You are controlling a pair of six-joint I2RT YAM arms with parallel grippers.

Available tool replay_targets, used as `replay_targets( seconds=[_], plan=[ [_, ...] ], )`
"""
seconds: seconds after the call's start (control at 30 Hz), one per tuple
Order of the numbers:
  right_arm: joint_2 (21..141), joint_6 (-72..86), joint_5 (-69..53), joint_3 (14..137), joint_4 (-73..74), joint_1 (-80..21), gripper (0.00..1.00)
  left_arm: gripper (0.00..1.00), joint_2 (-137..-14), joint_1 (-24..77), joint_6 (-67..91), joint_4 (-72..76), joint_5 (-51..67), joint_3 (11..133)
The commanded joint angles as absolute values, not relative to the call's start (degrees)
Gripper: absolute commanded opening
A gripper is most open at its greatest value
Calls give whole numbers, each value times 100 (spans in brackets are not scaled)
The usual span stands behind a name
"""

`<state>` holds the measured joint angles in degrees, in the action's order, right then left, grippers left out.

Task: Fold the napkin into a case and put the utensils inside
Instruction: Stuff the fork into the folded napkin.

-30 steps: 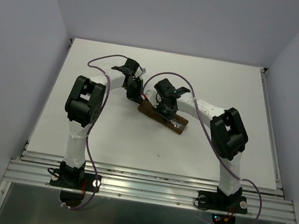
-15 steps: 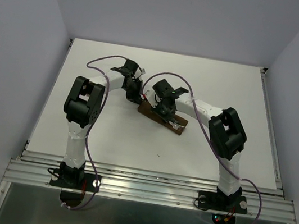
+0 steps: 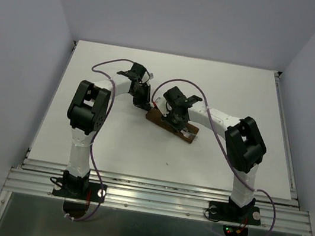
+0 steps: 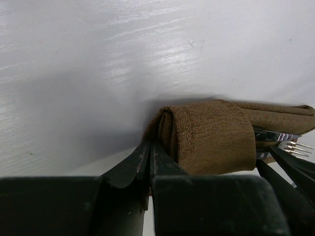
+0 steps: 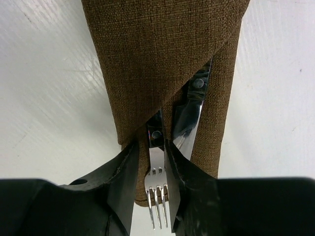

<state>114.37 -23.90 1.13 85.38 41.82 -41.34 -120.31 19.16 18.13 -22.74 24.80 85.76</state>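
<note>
White table [image 3: 112,141], both arms reaching in toward its middle. Brown case [image 3: 162,119] lies flat there, mid-table, angled from far-left to near-right, sitting between the two grippers.

Left gripper [image 4: 151,147]: at the case's far-left end, fingers pressed together, tips right against the rolled fold of cloth. Can't tell if any cloth is caught between them.

Right gripper [image 5: 150,150]: over the near-right, open end of the case, opening slightly around the fork [image 5: 156,196], one finger on each side.

Fork's dark riveted handle is tucked under the diagonal cloth flap; its tines stick out past the case's edge, pointing at the wrist camera.

Knife [image 5: 189,118] is just beside the fork on its right, also under the flap, with part of the blade and a riveted handle showing.
</note>
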Motion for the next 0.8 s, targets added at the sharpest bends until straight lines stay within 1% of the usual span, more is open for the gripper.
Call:
replay_targets(
  seconds=[0.0,0.1,0.3,0.67,0.77],
  plan=[
    [11039,-2294,132,8420,3938,-4192,35,13,-11865,1951,1767,-2391,2540,8657],
    [10934,-2285,150,8324,3885,-4192,35,13,-11865,1951,1758,-2408,2531,8657],
    [10591,-2206,105,7937,3490,-4192,41,13,-11839,1951,1731,-2426,2461,8631],
    [10600,-2162,97,7498,3085,-4140,41,13,-11830,1951,1714,-2426,2470,8604],
    [10600,-2180,53,7427,2989,-4078,38,13,-11830,1951,1705,-2426,2470,8596]
  ],
)
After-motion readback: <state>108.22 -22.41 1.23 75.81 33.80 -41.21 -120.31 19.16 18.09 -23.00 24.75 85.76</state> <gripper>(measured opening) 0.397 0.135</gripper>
